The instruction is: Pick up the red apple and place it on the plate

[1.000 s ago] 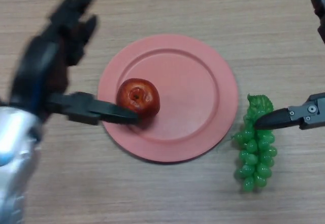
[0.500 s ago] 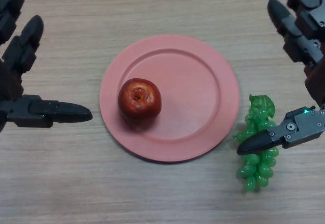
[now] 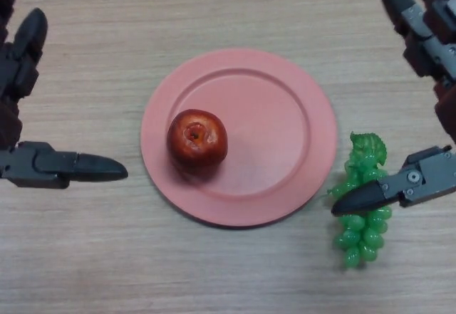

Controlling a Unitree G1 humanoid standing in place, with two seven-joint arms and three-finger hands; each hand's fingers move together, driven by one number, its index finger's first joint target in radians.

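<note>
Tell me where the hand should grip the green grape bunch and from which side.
Probably across the narrow middle of the grape bunch, from above. It lies flat on the table, long axis toward the robot, so the sides are free. Right hand is open and over it; the plate sits close on the left.

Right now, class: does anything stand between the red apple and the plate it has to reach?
Nothing does. The red apple already sits on the plate, on its left part. The left hand, fingers straight, is off the plate to the left; the right hand is over the green grapes.
</note>
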